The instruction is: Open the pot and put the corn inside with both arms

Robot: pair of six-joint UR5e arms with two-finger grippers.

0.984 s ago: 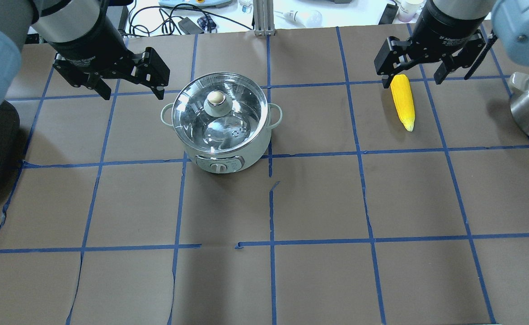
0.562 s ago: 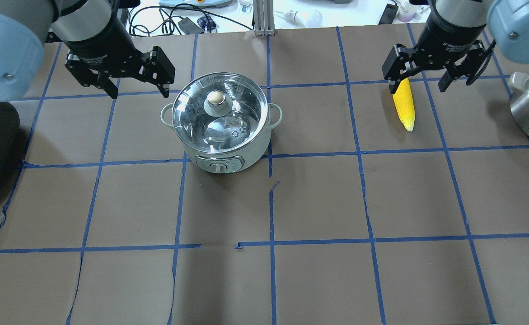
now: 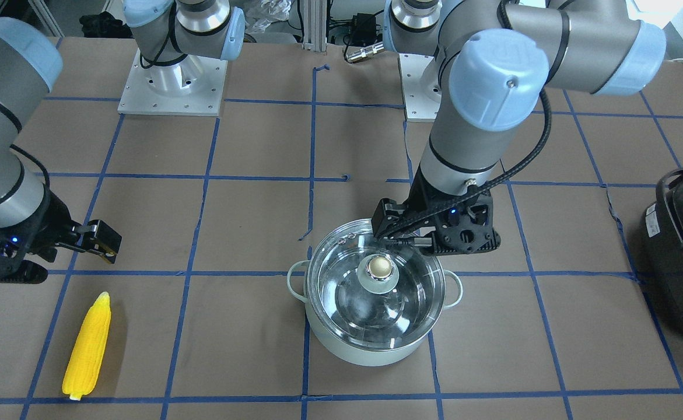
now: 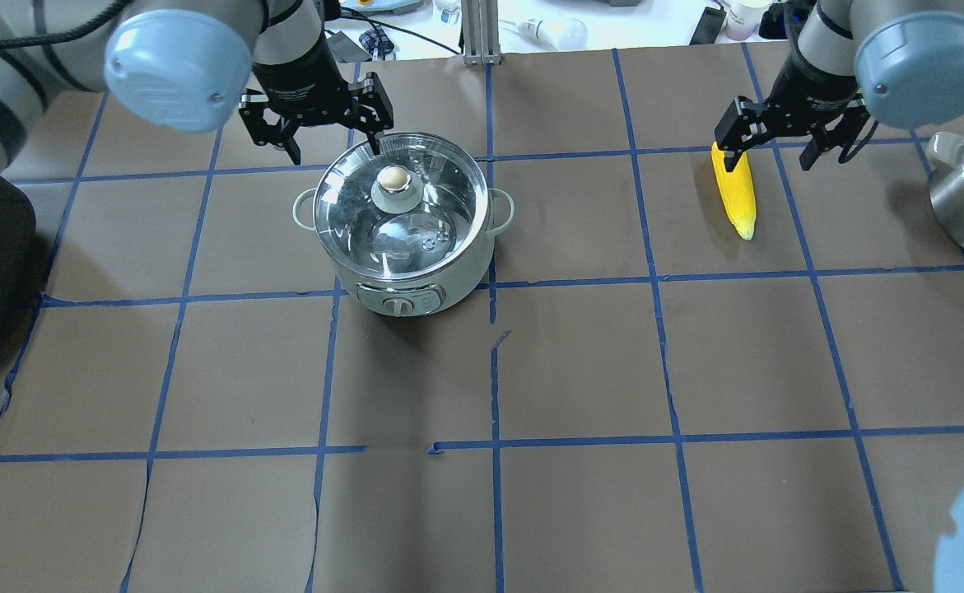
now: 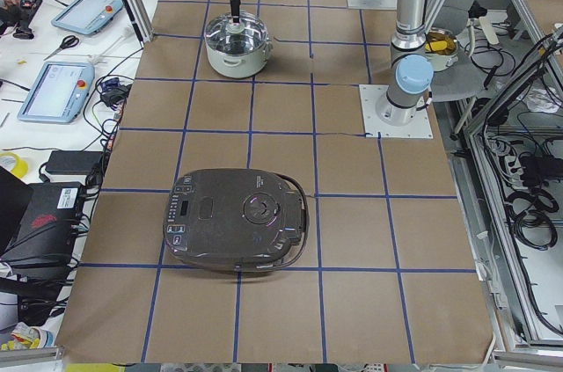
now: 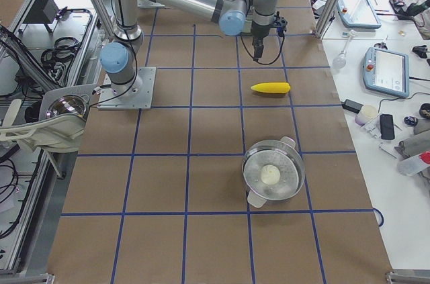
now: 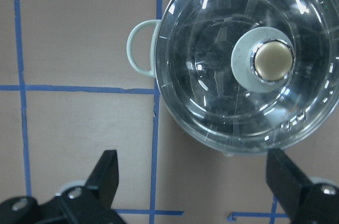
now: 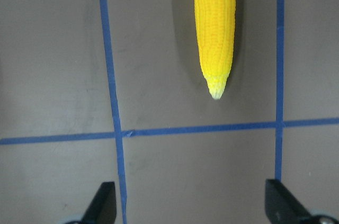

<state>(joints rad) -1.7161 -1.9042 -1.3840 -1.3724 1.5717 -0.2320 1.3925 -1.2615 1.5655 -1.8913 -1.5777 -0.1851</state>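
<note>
Pot (image 4: 403,222) near downturned, spread left gripper (image 4: 334,152); corn (image 4: 735,193) near spread right gripper (image 4: 768,155).

We are seeing the mint-green pot (image 3: 370,354) sitting upright, its clear glass lid (image 4: 428,239) lying closed on it, brass-coloured knob (image 4: 393,177) on top. The yellow corn (image 4: 735,191) is lying flat well to its right, pale tip pointing toward the robot. The left gripper (image 4: 333,152) by the pot and the right gripper (image 4: 766,155) by the corn are hovering spread wide.

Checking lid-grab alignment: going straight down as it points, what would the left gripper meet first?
Likely the pot's glass lid near its rim, short of the knob, depth being unclear.
</note>
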